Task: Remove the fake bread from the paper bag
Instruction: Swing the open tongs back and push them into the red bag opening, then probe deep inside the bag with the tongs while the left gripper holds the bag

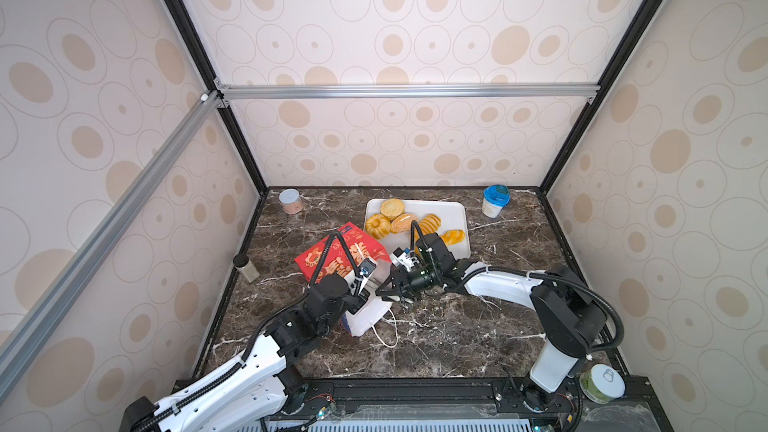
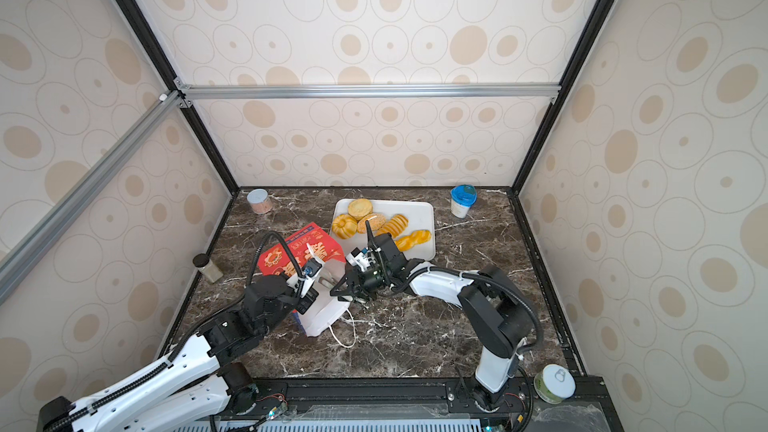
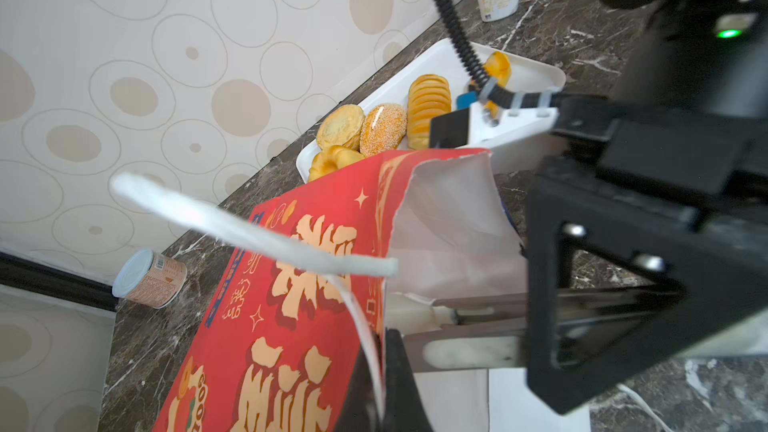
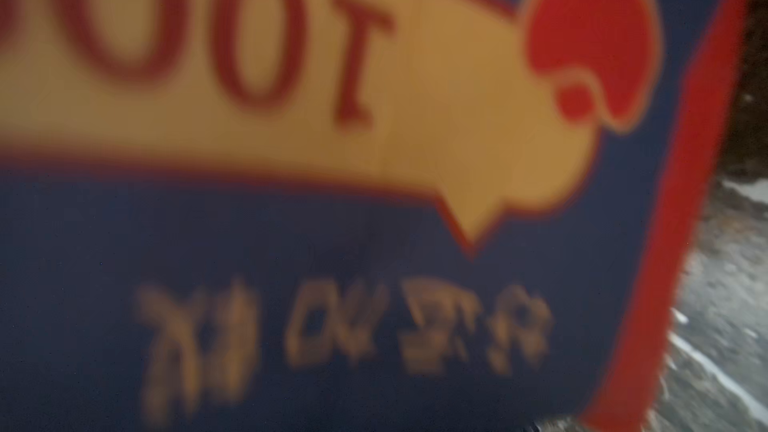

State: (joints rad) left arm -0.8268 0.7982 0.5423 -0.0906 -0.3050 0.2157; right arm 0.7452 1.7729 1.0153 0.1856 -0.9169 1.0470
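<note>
The red paper bag (image 1: 332,259) (image 2: 291,255) lies on its side with its white-lined mouth toward the front. My left gripper (image 1: 359,305) (image 3: 384,388) is shut on the mouth's rim and a white cord handle (image 3: 249,230). My right gripper (image 1: 384,292) (image 3: 419,322) reaches into the mouth, its jaws a little apart with nothing seen between them. The right wrist view is filled by the bag's blurred blue label (image 4: 374,243), and no fingers show there. Fake bread lies on the white tray (image 1: 453,209): a round bun (image 1: 392,207), a ring cake (image 1: 377,226) and a seeded oval (image 1: 403,223), among others.
A pink can (image 1: 289,201) stands at the back left. A blue-lidded cup (image 1: 495,200) stands at the back right. A dark-lidded jar (image 1: 246,268) stands by the left wall, and a green can (image 1: 602,384) sits on the front right rail. A loose cord handle (image 1: 386,334) trails on the marble.
</note>
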